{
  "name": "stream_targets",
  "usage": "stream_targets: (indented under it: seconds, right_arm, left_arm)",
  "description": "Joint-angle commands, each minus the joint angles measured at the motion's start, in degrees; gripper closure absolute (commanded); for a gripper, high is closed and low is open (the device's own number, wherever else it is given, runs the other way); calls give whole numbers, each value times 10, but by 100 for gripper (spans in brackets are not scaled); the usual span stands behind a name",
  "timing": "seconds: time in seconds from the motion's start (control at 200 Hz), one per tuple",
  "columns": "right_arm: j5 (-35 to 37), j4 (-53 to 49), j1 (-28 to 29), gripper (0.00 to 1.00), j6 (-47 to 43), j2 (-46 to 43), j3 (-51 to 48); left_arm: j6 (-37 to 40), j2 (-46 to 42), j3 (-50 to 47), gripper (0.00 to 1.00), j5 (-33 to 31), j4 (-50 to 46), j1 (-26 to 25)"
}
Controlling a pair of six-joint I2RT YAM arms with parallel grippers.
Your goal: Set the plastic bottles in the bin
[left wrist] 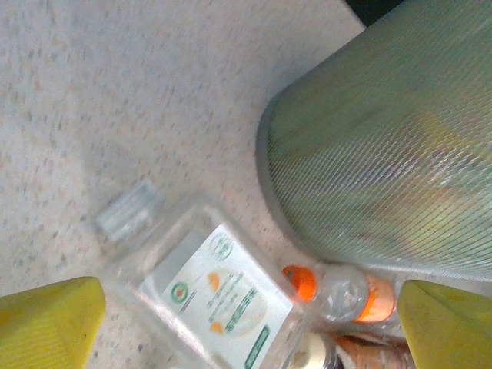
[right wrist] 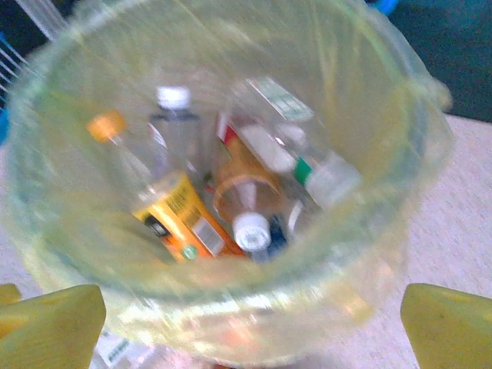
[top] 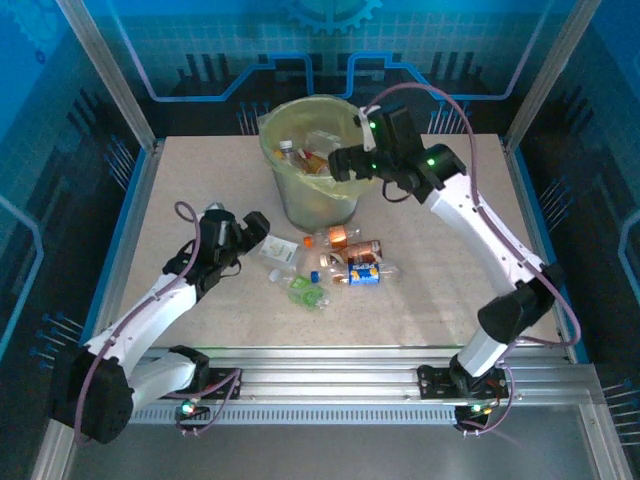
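Left gripper: hangs with fingers wide apart over a clear bottle lying on the table beside the bin. Right gripper: hovers spread and empty above the bin, other bottles inside.

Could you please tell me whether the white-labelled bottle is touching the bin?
Apart. The left wrist view shows a strip of bare table between the white-labelled bottle and the bin base.

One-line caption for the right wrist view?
Open right gripper over the round yellow-green-lined bin holding clear plastic bottles with orange and white caps.
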Motion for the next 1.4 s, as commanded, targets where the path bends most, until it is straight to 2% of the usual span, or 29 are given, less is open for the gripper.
stream_targets:
  seconds: [0.0,0.175,0.37,0.705,1.395]
  right_arm:
    - [62,10,2,0,35,-55,-68]
    - [82,26,-7,0,65,-117,-171]
    - [89,22,-19,0,81,-147,-230]
    - [77,36,-33,0,81,-163,-271]
    - [43,69,-51,0,79,-165,-308]
  left_arm:
    - [-60,-4,-29,1,41,-30,-14]
    - [-119,-20,-66,1,41,-47,-83]
    - [-154,-16,-75,1,17,-62,-163]
    - [-164,74,-46,1,6,-40,-233]
    - [-169,172,-5,1,-20,-50,-248]
